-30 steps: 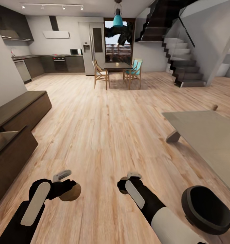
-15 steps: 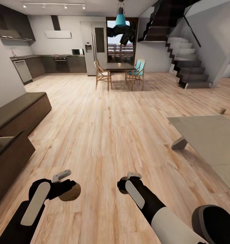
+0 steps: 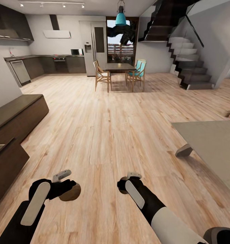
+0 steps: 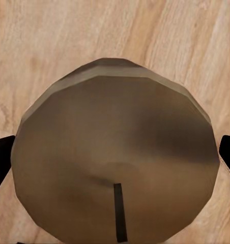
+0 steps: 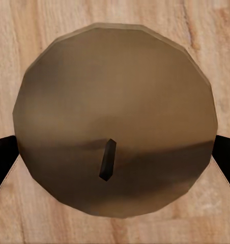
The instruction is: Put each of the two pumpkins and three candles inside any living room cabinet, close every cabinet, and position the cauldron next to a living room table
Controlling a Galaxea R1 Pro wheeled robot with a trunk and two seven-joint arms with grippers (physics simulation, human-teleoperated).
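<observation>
Both grippers hang low over the wood floor in the head view, each shut on a candle. My left gripper (image 3: 69, 191) holds a stubby tan candle (image 3: 71, 193). In the left wrist view that candle (image 4: 115, 162) shows its flat top and dark wick between the dark fingertips (image 4: 0, 158). My right gripper (image 3: 123, 187) holds a second candle (image 3: 122, 188), whose top is seen close up in the right wrist view (image 5: 115, 122). The long dark brown cabinet (image 3: 18, 117) runs along the left wall. The black cauldron (image 3: 224, 236) sits cut off at the bottom right corner.
A low grey table (image 3: 213, 142) stands on the right, one leg (image 3: 184, 150) near its front corner. A small tan object (image 3: 227, 114) sits on the floor beyond it. Open wood floor stretches ahead to a dining table with chairs (image 3: 119, 73); stairs (image 3: 191, 67) rise far right.
The camera has moved forward: the cabinet slid left, the table right, and the cauldron almost out at the bottom right. Both grippers keep their candles in the same pose.
</observation>
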